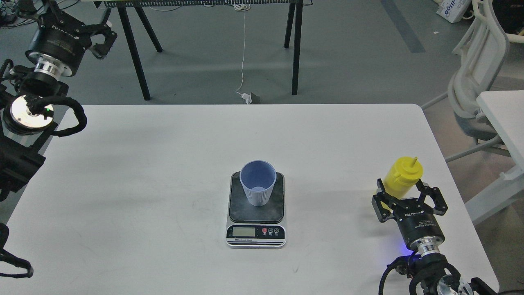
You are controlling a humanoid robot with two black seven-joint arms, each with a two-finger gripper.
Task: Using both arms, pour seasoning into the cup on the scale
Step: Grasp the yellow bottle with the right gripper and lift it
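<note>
The light-blue cup [258,182] stands upright on the dark plate of the scale [256,235] at the middle of the white table. The yellow seasoning bottle [403,174] stands upright near the table's right edge. My right gripper [403,190] is open with its fingers on either side of the bottle's lower body, which it hides. My left gripper [96,35] is open and empty, raised high at the far left, beyond the table's back edge.
The white table [163,164] ends close to the right of the bottle. A black trestle table [135,53] stands behind. A white chair [479,82] and another table [503,119] are at the right.
</note>
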